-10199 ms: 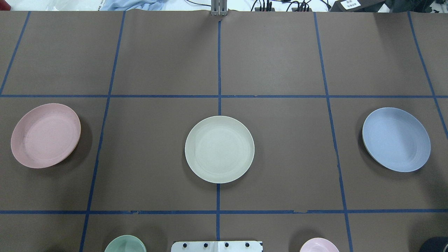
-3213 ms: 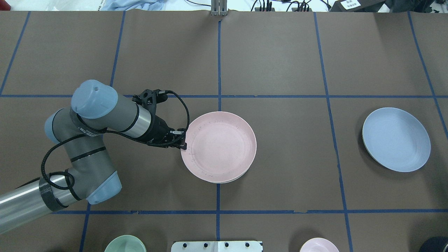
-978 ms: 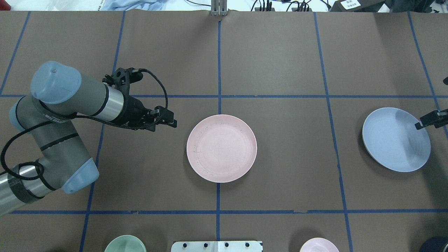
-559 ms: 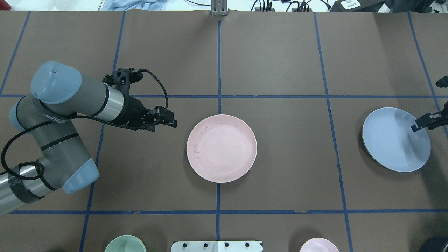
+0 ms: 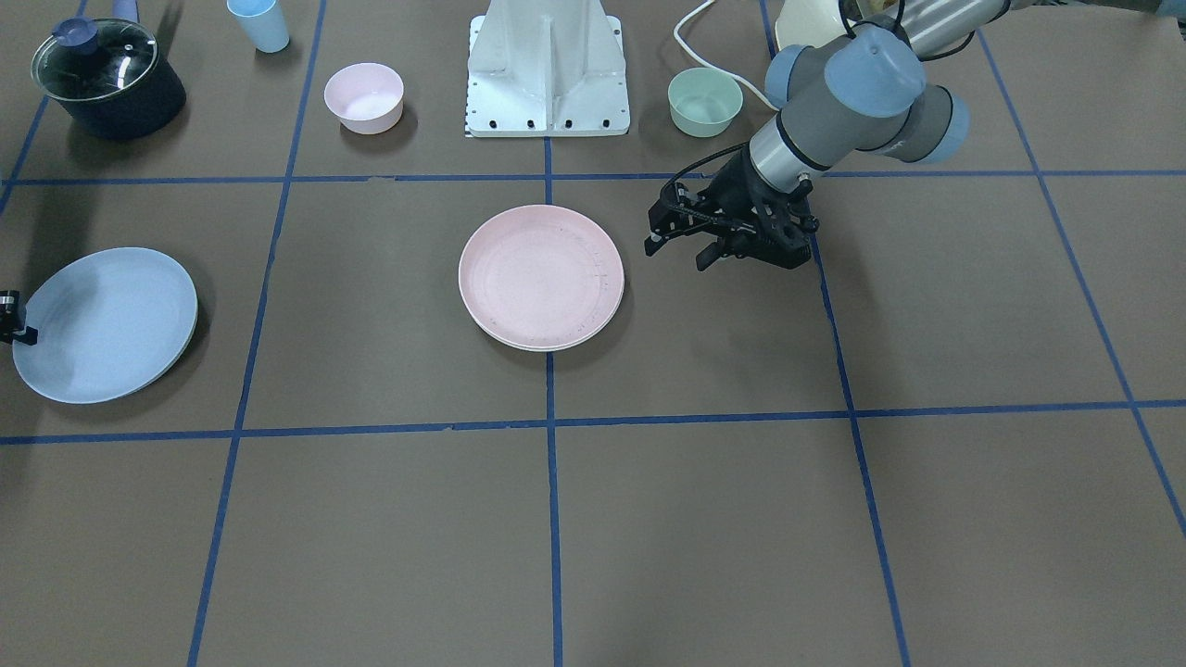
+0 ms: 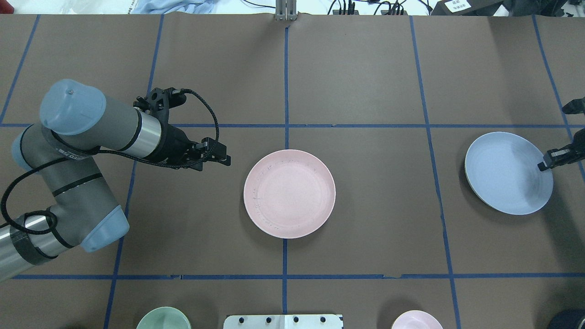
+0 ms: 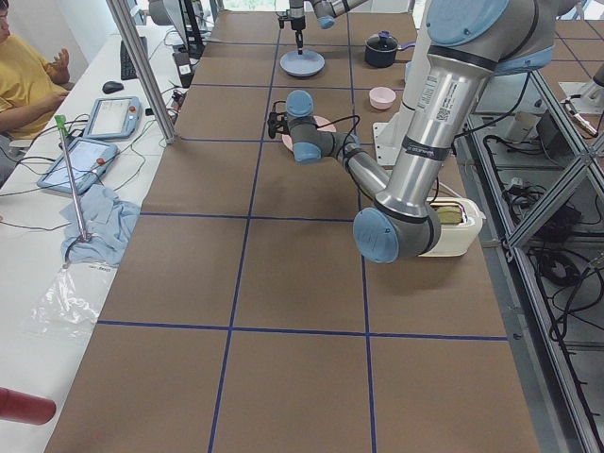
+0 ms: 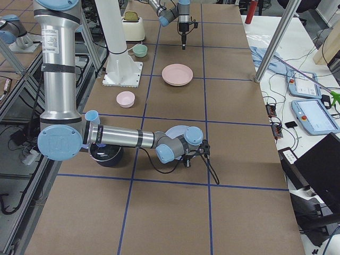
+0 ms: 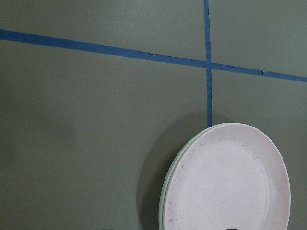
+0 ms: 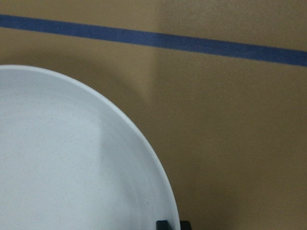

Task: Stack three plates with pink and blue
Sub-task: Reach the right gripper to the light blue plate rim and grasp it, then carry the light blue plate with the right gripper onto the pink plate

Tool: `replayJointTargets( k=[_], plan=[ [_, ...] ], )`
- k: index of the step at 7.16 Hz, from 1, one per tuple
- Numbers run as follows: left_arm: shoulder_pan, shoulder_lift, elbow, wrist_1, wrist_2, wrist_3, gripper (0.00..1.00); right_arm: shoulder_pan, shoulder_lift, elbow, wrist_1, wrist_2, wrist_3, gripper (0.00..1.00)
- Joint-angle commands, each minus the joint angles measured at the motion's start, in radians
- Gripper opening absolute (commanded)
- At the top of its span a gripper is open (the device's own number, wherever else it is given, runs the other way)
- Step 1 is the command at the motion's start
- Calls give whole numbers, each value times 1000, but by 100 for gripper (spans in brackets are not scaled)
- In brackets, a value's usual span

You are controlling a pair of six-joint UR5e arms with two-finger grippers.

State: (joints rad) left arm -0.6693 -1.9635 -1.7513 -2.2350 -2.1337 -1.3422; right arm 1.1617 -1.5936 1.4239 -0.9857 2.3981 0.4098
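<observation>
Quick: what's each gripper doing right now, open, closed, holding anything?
Left gripper: open, holding nothing, clear of the pink plate.
Right gripper: closed on the rim of the blue plate.

We see long table under brown cover, blue tape lines marking it into grid. On operators' side we note white desk: aluminium post rising at its edge, teach tablets, crumpled blue cloth, clear plastic bag. Behind table we see grey floor with cables and metal framing. Light even; shadows soft.
</observation>
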Motion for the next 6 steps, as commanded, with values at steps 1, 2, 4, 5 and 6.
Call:
replayJointTargets(
  k=[1, 2, 4, 5, 6],
  plan=[
    [-3, 0, -11, 0, 0, 0, 83, 7, -12, 102, 19, 80, 7, 0],
    [-12, 9, -14, -2, 0, 9, 82, 6, -3, 172, 18, 120, 121, 0],
    [-29, 85, -45, -3, -3, 170, 82, -80, 43, 322, 19, 110, 497, 0],
    [-44, 93, -45, -2, -3, 216, 82, -190, 76, 416, 19, 49, 716, 0],
    [-64, 127, -45, -3, -5, 272, 82, -299, 125, 467, 18, -24, 891, 0]
  ],
)
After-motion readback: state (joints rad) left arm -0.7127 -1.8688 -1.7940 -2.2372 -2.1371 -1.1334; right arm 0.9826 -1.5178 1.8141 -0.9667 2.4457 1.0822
